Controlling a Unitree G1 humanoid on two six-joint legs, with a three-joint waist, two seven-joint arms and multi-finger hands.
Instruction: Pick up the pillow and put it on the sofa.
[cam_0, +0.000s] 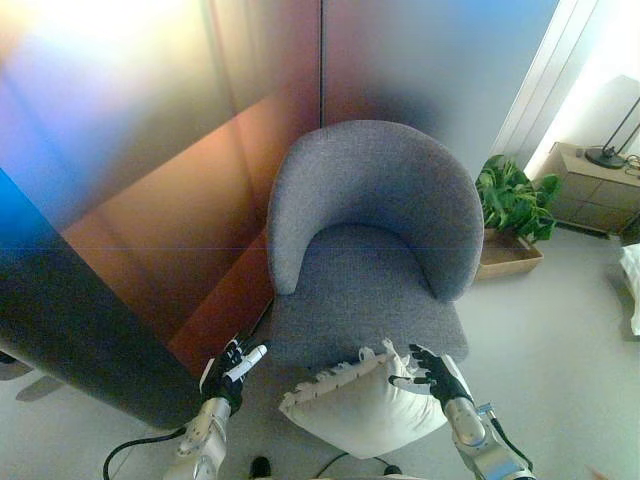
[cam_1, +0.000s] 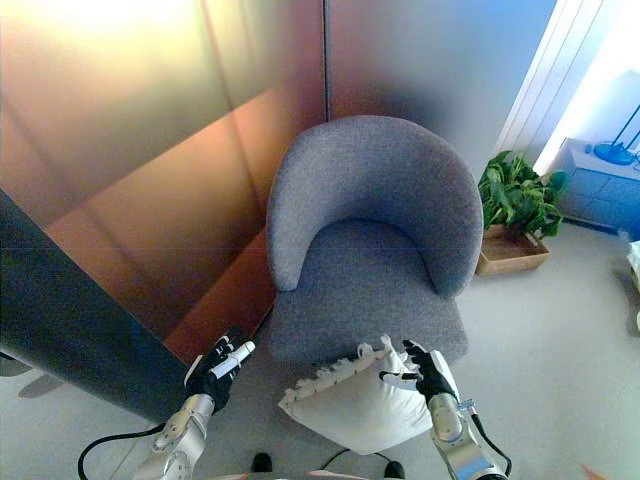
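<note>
Silver-grey arms; dark, white-tipped robot hand (cam_0: 432, 374).

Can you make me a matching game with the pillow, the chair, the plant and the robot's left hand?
Things:
1. pillow
2. chair
3. plant
4. left hand

Descriptions:
A. green, in a wooden box by the window
B. grey, with a curved back
C. holding nothing, off to the side of the pillow
D. white, by the right hand

Pairs: 1-D, 2-B, 3-A, 4-C
</note>
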